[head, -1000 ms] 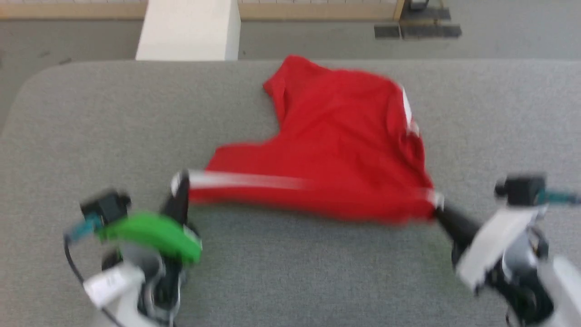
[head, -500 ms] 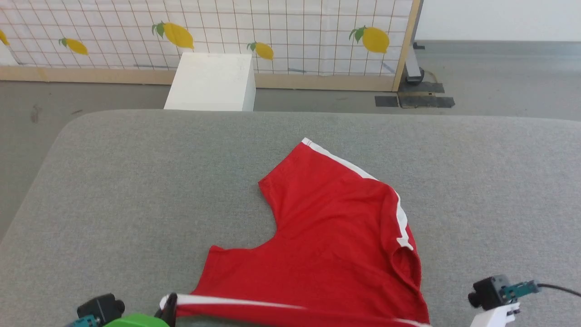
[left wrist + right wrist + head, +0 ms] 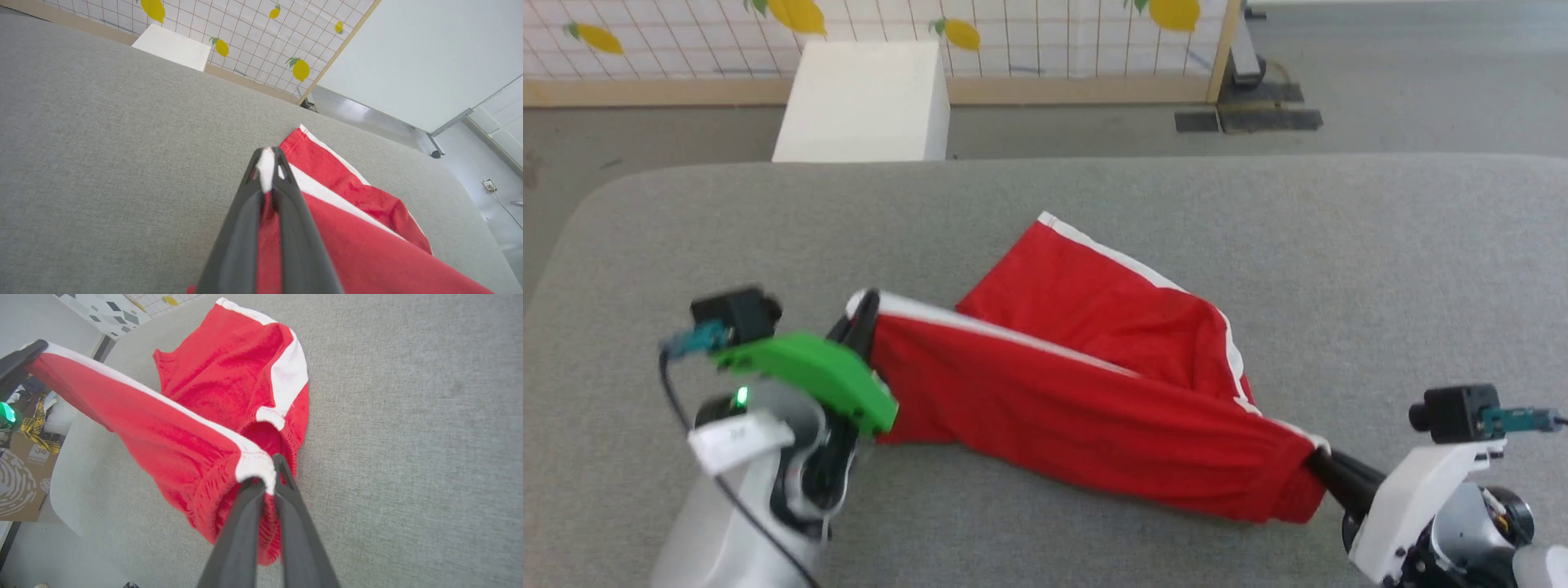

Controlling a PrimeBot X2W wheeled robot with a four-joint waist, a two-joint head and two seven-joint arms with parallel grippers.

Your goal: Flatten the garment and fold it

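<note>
Stretching taut between both grippers, the garment (image 3: 1094,392) has one white-striped edge lifted off the grey table (image 3: 1258,245) while the rest lies on the cloth top below. The left gripper (image 3: 862,314) is clamped on the white corner at one end of that stripe, and the right gripper (image 3: 1319,461) is pinched shut on the gathered waistband corner at the other. Half a second ago the head camera looked higher, with the held stripe at the bottom of its picture and the curved notch between the two legs lying open. Now the camera has tipped down, and the raised panel has come across that notch and hides it, its stripe running close beside the far leg, which lies flat as before. The left wrist view shows the left gripper (image 3: 267,163) with a white tuft of trim squeezed between its dark, tapering fingers. The right wrist view shows the right gripper (image 3: 269,473) biting a puckered, elastic-ruched hem. The fabric (image 3: 184,437) is a soft, slightly fuzzy knit that sags in a shallow hammock. The table has a fine woven felt-like grain and a rounded corner. A glossy green cover (image 3: 809,376) caps the left wrist. Beyond the table stand a plain white box (image 3: 862,102) and a gridded lemon-print panel (image 3: 1013,33).
</note>
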